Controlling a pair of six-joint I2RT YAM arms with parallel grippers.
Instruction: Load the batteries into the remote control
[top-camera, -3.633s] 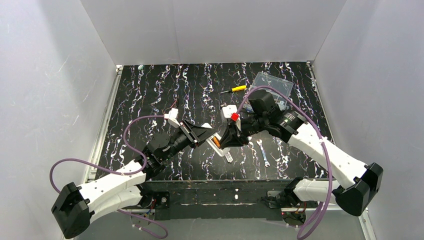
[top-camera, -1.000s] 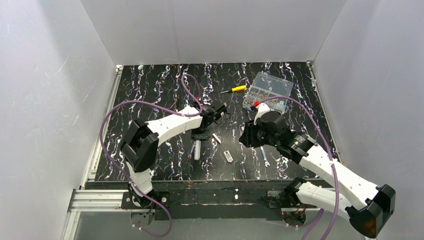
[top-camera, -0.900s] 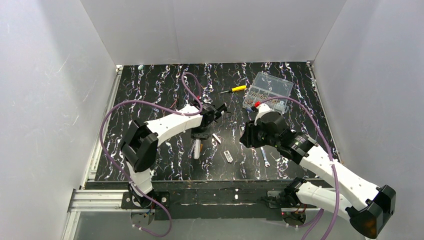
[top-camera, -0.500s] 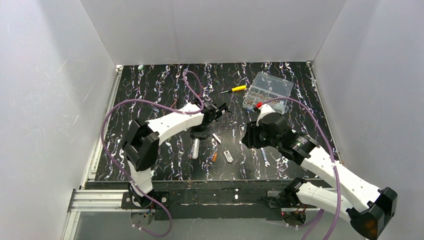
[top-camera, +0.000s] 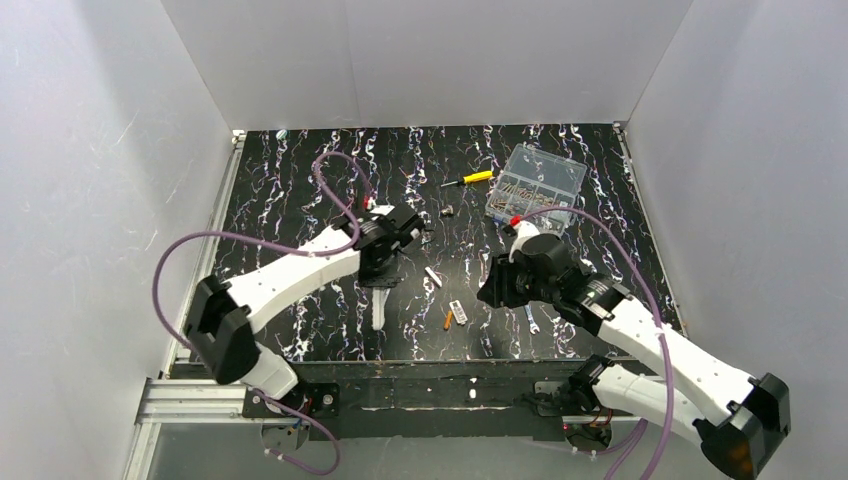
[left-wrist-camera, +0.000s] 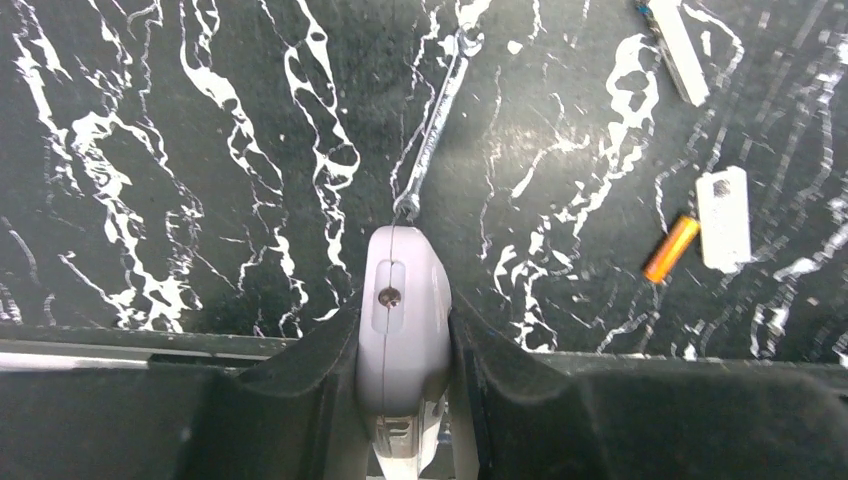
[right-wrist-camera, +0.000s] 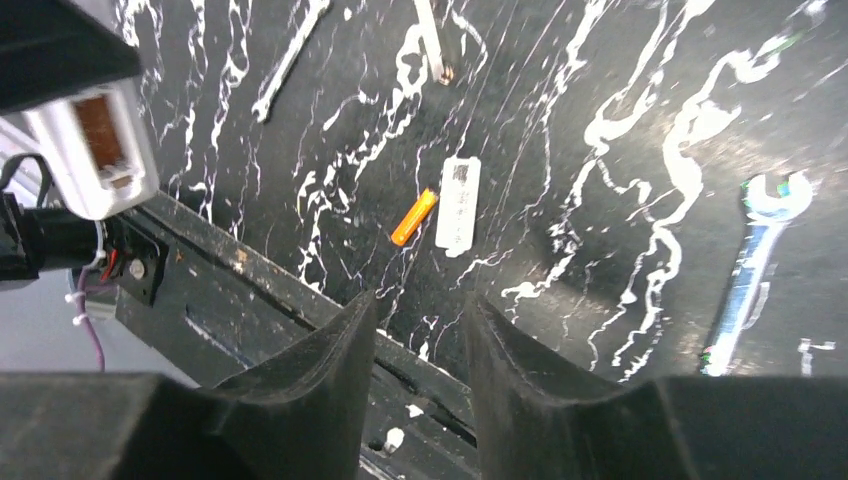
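Top view: a battery (top-camera: 447, 320) had dropped to the table (top-camera: 300, 180), unloaded; left gripper (left-wrist-camera: 403, 325) clamped the remote (left-wrist-camera: 400, 265), right gripper (right-wrist-camera: 420, 305) stood part-open, empty.

- Overhead view: even, diffuse light from above the table (top-camera: 300, 180); the white walls (top-camera: 430, 60) around it read flat grey, no glare.
- Shadows on the table faint and soft, hard to read against black.
- Left wrist view: table surface crisp; left gripper's fingers (left-wrist-camera: 300, 390) at its near edge dark, soft.
- Right wrist view: tilted; table veins bright, slightly smeared; right gripper's fingers (right-wrist-camera: 310, 390) blurred black.
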